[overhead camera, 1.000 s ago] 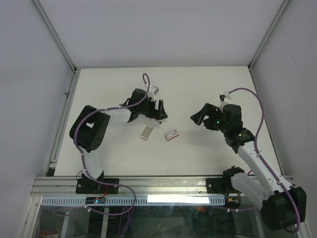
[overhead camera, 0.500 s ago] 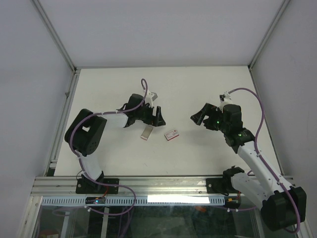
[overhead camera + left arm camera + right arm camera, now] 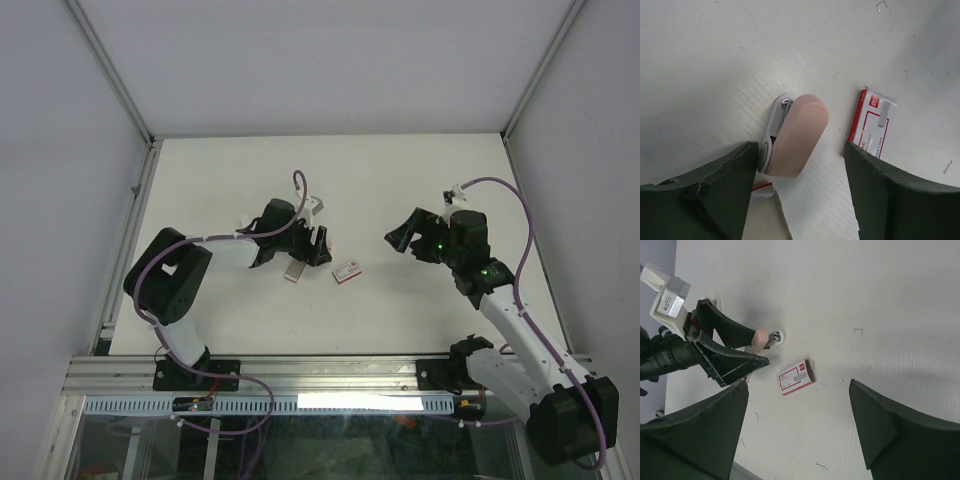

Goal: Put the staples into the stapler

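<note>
A small stapler (image 3: 795,135) with a pink top and a white base lies flat on the white table; only a bit of its pink top shows from above. My left gripper (image 3: 800,162) hangs open just over it. The left finger (image 3: 725,185) touches the stapler's hinge end, and the right finger (image 3: 890,190) stands apart over bare table. A red-and-white staple box (image 3: 872,127) lies closed just right of the stapler. The staples themselves are hidden. My right gripper (image 3: 799,390) is open and empty, held high to the right (image 3: 406,236).
Single bent staples (image 3: 858,331) lie scattered on the table (image 3: 400,170). A second small box, grey-beige with a red edge (image 3: 760,192), sits under my left gripper. Grey walls and a metal rail (image 3: 130,230) bound the table.
My left gripper has moved toward the near edge, down over the stapler, and its jaws have narrowed a little. The right arm has not moved.
</note>
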You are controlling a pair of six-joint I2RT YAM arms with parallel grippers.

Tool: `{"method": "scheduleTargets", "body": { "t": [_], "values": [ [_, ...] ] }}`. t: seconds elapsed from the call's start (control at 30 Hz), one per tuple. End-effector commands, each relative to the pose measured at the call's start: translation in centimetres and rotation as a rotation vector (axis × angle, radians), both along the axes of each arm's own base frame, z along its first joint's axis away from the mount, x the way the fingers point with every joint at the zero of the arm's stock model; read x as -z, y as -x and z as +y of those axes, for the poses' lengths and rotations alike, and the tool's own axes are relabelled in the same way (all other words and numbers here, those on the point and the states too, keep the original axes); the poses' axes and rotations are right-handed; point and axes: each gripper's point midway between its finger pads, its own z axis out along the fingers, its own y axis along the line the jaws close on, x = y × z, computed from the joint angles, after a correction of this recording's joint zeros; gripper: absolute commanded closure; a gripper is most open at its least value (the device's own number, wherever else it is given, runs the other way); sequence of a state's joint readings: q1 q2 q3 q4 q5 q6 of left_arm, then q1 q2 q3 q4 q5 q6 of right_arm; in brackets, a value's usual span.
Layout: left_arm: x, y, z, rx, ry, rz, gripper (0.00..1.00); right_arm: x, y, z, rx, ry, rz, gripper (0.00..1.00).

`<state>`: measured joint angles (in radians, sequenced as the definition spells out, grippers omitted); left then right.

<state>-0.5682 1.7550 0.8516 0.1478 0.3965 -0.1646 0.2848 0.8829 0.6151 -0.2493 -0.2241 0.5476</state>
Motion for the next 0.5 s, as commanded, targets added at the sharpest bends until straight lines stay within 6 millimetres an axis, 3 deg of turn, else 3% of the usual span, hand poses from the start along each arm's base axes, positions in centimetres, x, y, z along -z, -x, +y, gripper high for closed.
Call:
{"method": "scheduleTargets", "body": {
  "t": [0.0, 0.33, 0.47],
  "values": [
    [-1.33, -1.06, 0.34, -0.026, -0.094, -0.158, 0.32, -1.81, -0.82, -0.03, 0.004, -0.009, -0.064, 0.15],
    [-1.36, -0.64, 0.95, -0.08, -0.245, -0.305, 0.46, -1.75, -0.86, -0.09, 0.01, -0.011, -0.061, 0.15],
    [-1.07, -0.38, 0.76, -0.067, -0.258, -0.312, 0.62, -1.76, -0.78, -0.02, 0.008, -0.016, -0.06, 0.15]
  ]
}}
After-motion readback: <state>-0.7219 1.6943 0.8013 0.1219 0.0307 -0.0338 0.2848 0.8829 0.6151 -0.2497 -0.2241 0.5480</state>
